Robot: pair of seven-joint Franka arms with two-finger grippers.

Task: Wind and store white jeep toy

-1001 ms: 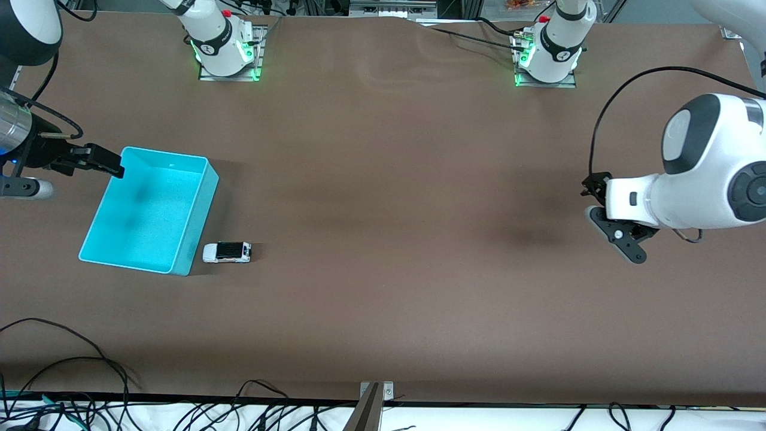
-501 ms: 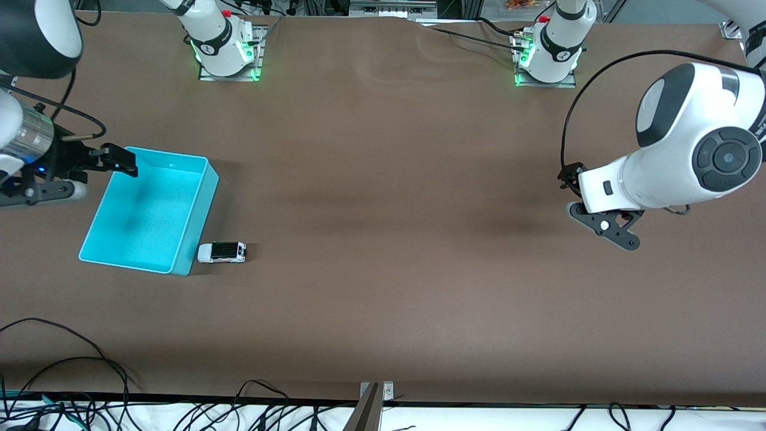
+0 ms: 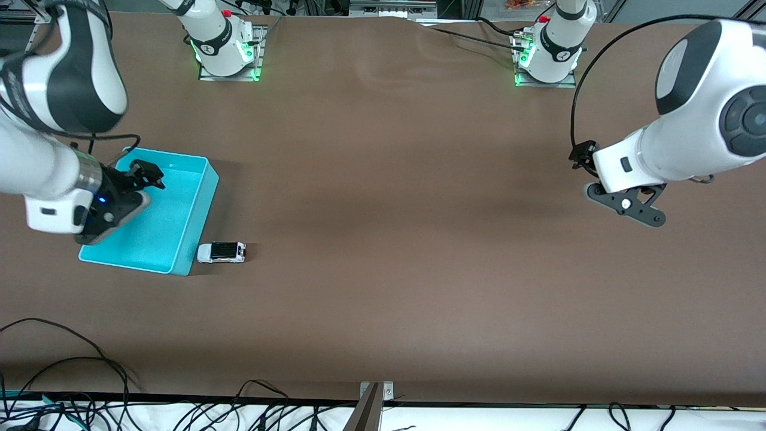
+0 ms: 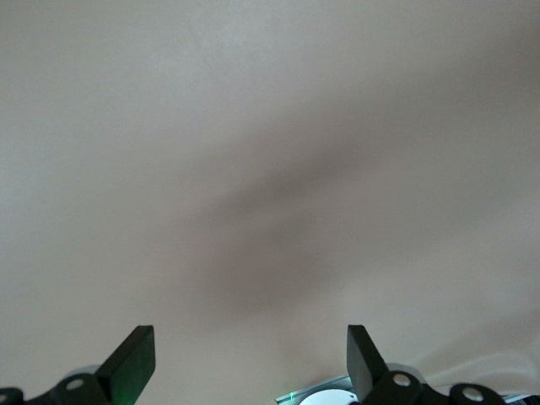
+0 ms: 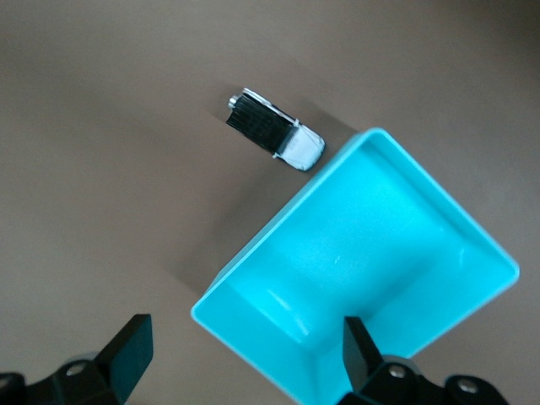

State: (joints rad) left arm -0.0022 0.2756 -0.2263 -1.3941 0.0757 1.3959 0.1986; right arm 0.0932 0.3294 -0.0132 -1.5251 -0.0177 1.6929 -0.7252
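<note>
The white jeep toy (image 3: 222, 252) with its black roof stands on the brown table, close beside the cyan bin's (image 3: 194, 221) wall at the corner nearest the front camera. It also shows in the right wrist view (image 5: 274, 131), beside the bin (image 5: 354, 253). The bin is empty. My right gripper (image 3: 148, 175) is open and empty over the bin, at the part farthest from the front camera (image 5: 245, 354). My left gripper (image 3: 581, 155) is open and empty above bare table at the left arm's end (image 4: 249, 359).
Both arm bases (image 3: 224, 45) (image 3: 547, 51) stand at the table's edge farthest from the front camera. Cables (image 3: 72, 359) lie along the edge nearest the front camera. Brown table stretches between the jeep and the left gripper.
My right gripper has swung from outside the bin's rim to over the bin. The jeep rolled slightly toward the bin, then stopped. My left arm has shifted away from the front camera.
</note>
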